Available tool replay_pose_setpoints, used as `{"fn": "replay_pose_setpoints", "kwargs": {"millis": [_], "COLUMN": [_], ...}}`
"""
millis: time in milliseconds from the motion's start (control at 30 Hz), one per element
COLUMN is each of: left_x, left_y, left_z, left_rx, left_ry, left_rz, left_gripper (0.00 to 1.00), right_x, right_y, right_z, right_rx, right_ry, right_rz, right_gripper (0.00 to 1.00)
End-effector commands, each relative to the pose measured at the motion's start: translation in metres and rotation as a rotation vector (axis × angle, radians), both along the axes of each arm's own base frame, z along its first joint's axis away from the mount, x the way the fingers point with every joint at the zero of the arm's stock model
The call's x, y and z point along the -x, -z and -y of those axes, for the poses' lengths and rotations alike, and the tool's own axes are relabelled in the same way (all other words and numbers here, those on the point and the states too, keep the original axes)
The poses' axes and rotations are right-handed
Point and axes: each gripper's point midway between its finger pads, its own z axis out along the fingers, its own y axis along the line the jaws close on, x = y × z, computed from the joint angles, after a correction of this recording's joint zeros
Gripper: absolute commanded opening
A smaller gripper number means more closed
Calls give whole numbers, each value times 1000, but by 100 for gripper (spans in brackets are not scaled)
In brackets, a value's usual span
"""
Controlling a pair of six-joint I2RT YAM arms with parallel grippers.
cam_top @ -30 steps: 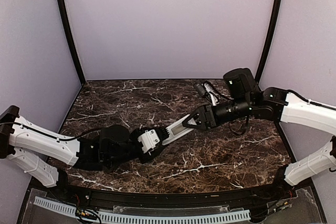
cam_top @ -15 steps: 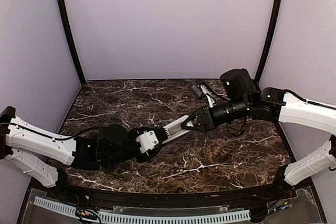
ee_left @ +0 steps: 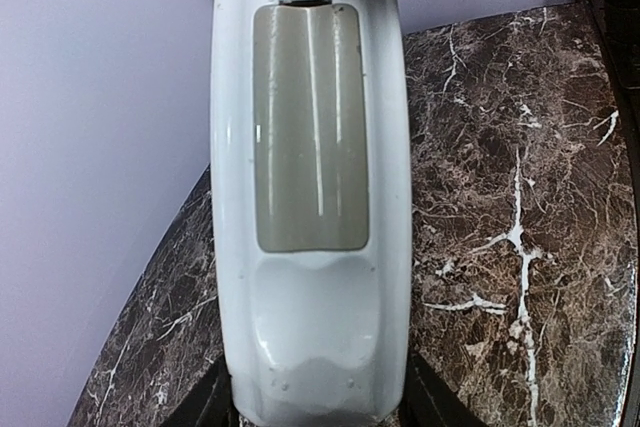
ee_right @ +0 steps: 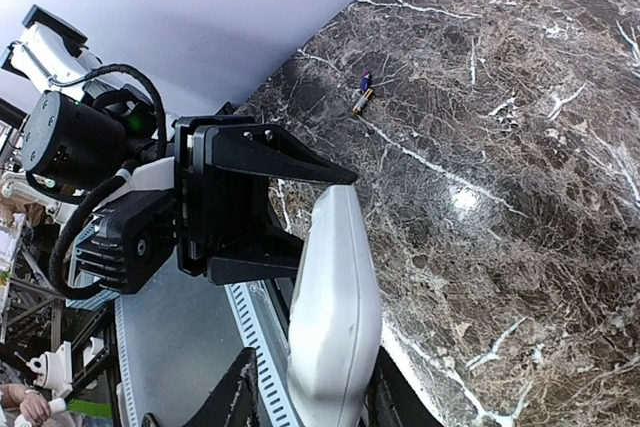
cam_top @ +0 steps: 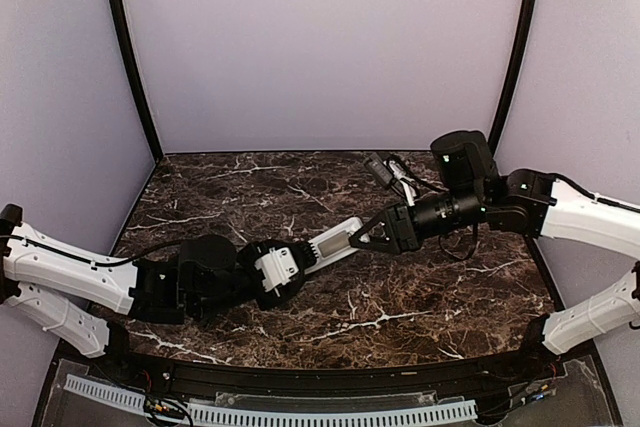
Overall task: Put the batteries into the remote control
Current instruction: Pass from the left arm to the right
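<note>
Top external view: left jaws clamped the remote control [cam_top: 335, 242], right jaws straddled its far end, grip unclear; mismatched pulls risked dropping it.

The remote control's [ee_right: 335, 297] near end runs off the right wrist view's bottom edge. Two tiny cylinders [ee_right: 362, 93] on the worktop [ee_right: 520, 147] are too small to identify.

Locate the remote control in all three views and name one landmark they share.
Top external: the remote control lies near the picture's centre, angled up to the right.
Left wrist: it fills the middle, running from bottom to top.
Right wrist: it sits at bottom centre, seen nearly edge-on.
Shared landmark: the dark marble table.
</note>
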Motion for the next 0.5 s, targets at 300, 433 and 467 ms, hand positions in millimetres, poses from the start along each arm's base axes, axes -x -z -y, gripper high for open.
{"fn": "replay_pose_setpoints", "kwargs": {"millis": [300,433,467], "left_x": [2,4,5], "left_y": [-25,-26,-25], "left_z": [1,1,2], "left_rx": [56,63,66], "left_ry": [1,7,16], "left_rz": [36,30,20], "left_gripper": [0,0,0], "right_x": [8,9,10], "right_y": [1,2,2], "right_z": [0,0,0], "right_rx": [0,4,7], "right_ry": [-33,-41,-47], "right_rz": [14,16,19], "right_gripper": [13,1,0]}}
